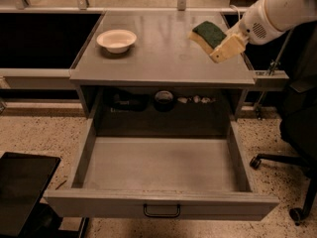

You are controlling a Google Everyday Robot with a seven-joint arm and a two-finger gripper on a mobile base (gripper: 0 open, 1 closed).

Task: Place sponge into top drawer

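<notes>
The sponge (208, 33), dark green on top with yellow foam beneath, is held in the air above the right part of the grey countertop (163, 63). My gripper (220, 46) comes in from the upper right on a white arm and is shut on the sponge's right end. The top drawer (161, 170) is pulled fully open below the counter, with a grey front panel and a small black handle (161, 212) at its centre. Its inside looks bare. The sponge hangs behind and above the drawer's right rear part.
A white bowl (117, 39) stands on the counter's left part. A dark shelf recess (161, 103) under the counter holds small items. A black office chair (297, 133) is at the right. A black flat object (22, 190) lies at the lower left on the speckled floor.
</notes>
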